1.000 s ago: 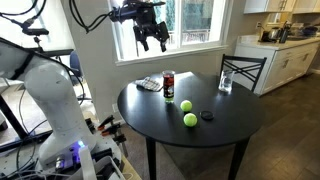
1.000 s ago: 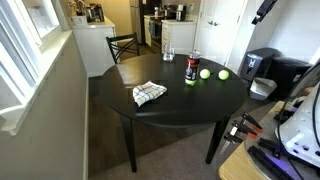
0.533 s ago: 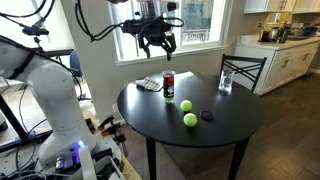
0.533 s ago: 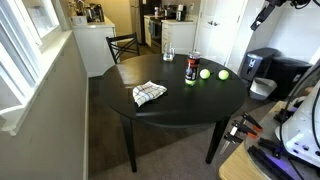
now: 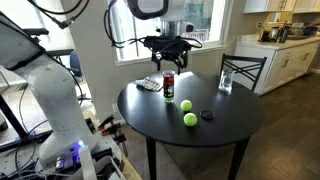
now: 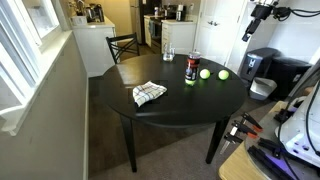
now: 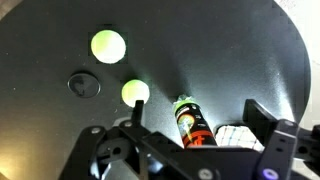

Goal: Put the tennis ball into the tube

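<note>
Two tennis balls. The tennis ball sits mid-frame, just lower right of the tube, near it but not touching. The second ball is lower in frame, close to the first but apart from it. One tube, upright, dark with a red and white label, on the left-centre part of the tabletop. One small black disc just right of the second ball. One clear glass near the right rim. One crumpled checked cloth left of the tube. The wrist view gives the same count: two balls upper left, disc at far left, tube lower centre, cloth to its right

Tabletop is round and black, on dark legs, with a dark floor under it. One dark chair stands behind it at right. A bright window is behind the arm and white kitchen cabinets are at upper right

The arm comes in from top centre with the wrist turned down. The pincer hangs higher than the tube but well off to its side, clear of it, and is open and holding nothing. In the wrist view its fingers sit wide apart along the bottom edge, with the tube showing between them
</note>
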Available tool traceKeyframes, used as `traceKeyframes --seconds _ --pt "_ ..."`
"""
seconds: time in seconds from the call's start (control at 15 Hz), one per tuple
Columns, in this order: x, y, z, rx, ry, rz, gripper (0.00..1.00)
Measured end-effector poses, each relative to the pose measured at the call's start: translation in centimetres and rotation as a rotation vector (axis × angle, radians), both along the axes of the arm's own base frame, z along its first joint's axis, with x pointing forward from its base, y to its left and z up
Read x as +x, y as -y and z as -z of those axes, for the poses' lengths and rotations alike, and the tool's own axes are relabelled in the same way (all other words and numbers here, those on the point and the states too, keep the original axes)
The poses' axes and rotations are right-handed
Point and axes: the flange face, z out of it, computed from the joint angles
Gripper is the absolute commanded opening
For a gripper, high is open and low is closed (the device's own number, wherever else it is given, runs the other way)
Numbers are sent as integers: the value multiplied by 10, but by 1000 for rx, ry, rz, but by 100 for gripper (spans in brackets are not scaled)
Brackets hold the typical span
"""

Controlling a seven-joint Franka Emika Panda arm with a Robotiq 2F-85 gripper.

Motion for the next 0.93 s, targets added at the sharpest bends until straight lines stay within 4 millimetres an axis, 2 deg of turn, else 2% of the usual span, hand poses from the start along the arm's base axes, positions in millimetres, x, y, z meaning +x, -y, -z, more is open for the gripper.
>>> traceKeyframes --seconds 0.33,0.6,0.93 --pt "48 14 41 -6 -46 1 100" --pt "76 16 54 -82 -22 9 100" --pt "100 10 73 -134 -17 -10 100"
